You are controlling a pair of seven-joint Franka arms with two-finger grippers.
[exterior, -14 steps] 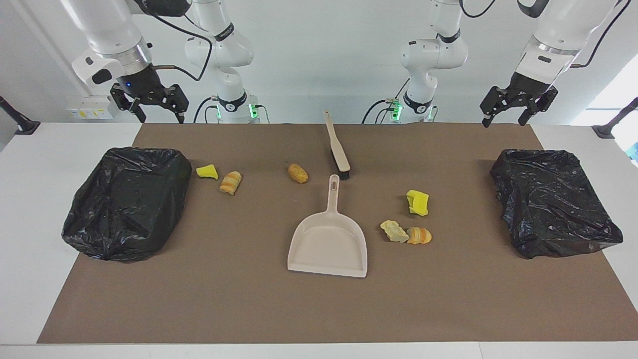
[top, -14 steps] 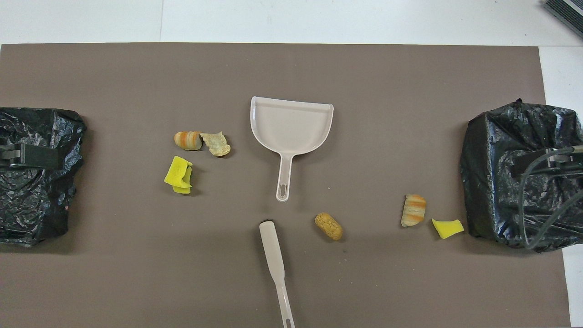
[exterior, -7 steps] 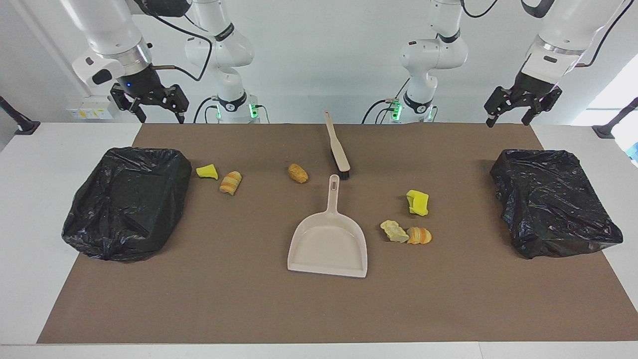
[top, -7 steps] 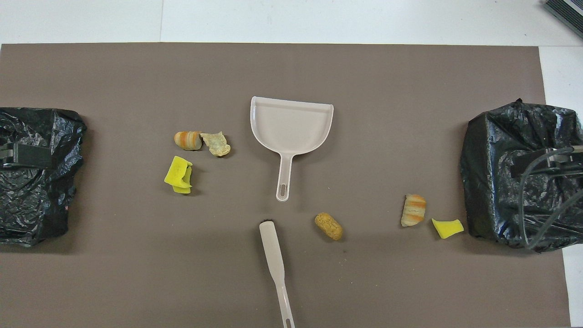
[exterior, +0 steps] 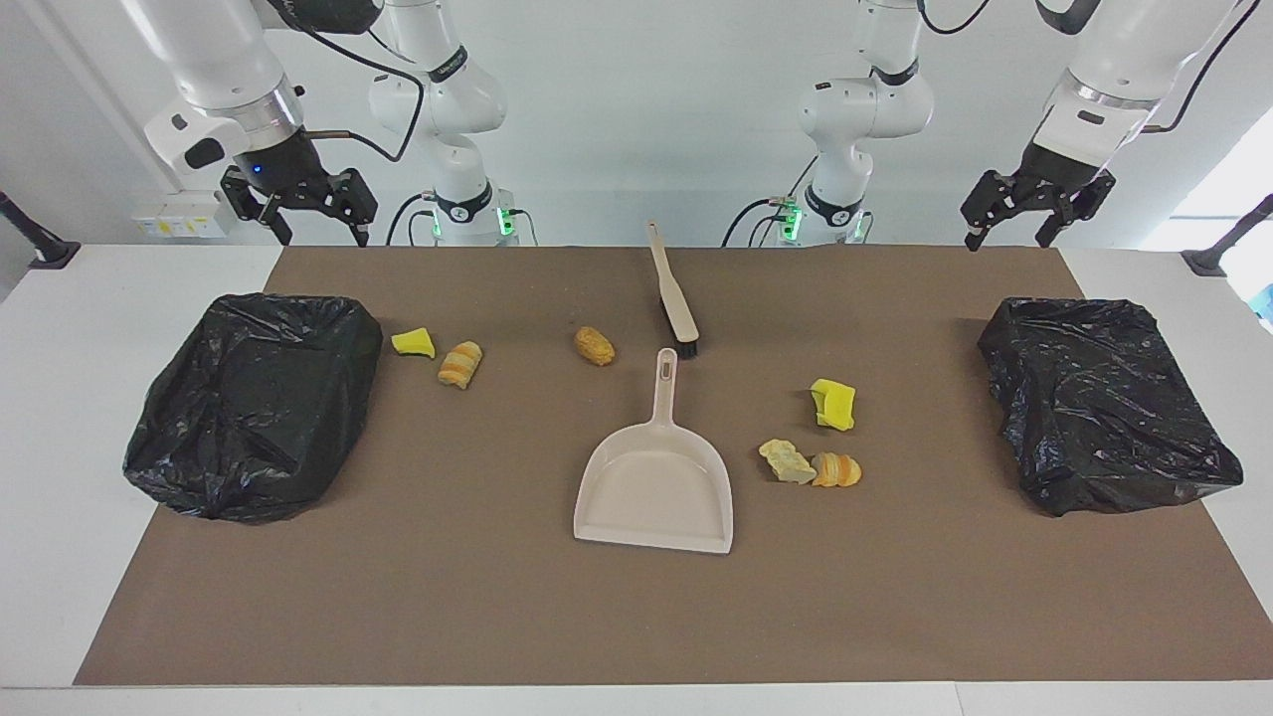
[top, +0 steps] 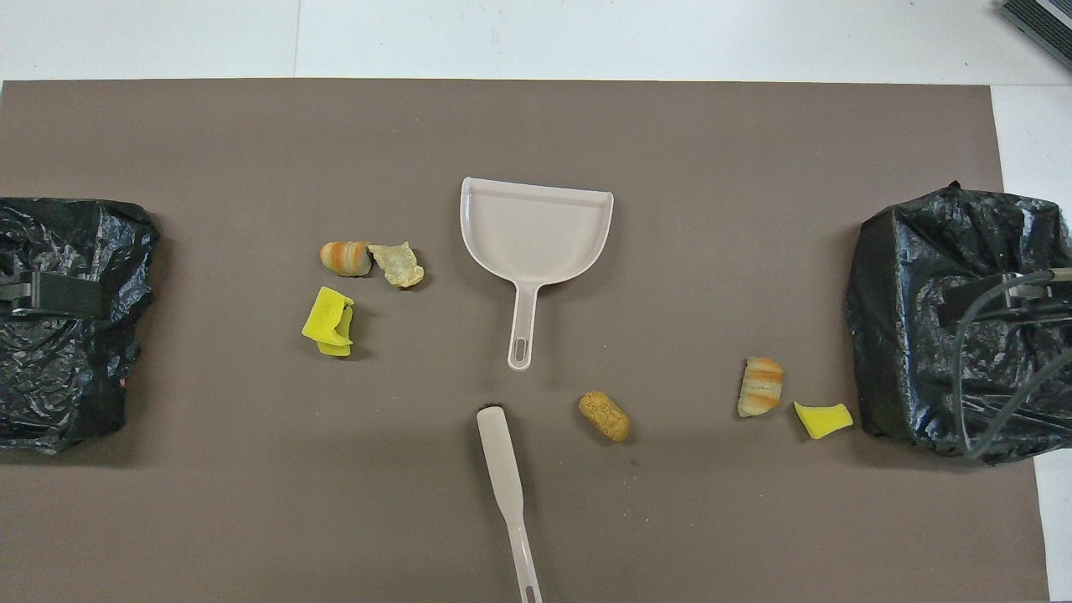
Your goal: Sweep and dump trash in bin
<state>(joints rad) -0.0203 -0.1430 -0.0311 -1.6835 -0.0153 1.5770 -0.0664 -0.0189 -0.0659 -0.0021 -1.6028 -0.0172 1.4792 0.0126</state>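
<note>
Trash lies scattered on the brown mat (top: 251, 502) in two groups around the beige dustpan (top: 536, 230). Read on the overhead view with the dustpan as the clock centre: a striped bread lump (top: 345, 258), a pale crumpled piece (top: 399, 264) and a folded yellow sponge (top: 327, 322) sit at about nine o'clock; a tan peanut in its shell, a striped bread piece (top: 760, 386) and a small yellow sponge wedge (top: 822, 419) sit at about four o'clock, the wedge just beside a black-bagged bin (top: 946, 318). A second black-bagged bin (top: 67, 352) stands at the left arm's end.

Judgement: all pieces look light and soft, likely to roll or skid under a push, so they suit sweeping more than pinching. The brush (top: 502, 469), at six o'clock, is stiff; its slim handle is the natural hold, as is the dustpan's handle (top: 522, 327).

The left gripper (exterior: 1034, 214) hangs in the air with fingers spread, holding nothing. The right gripper (exterior: 303, 209) likewise hangs spread and empty. Both tools lie untouched; sweeping has not begun.

Limits: the brush's bristles barely show overhead, its handle end is cut off there, and the bags hide the bin openings.
</note>
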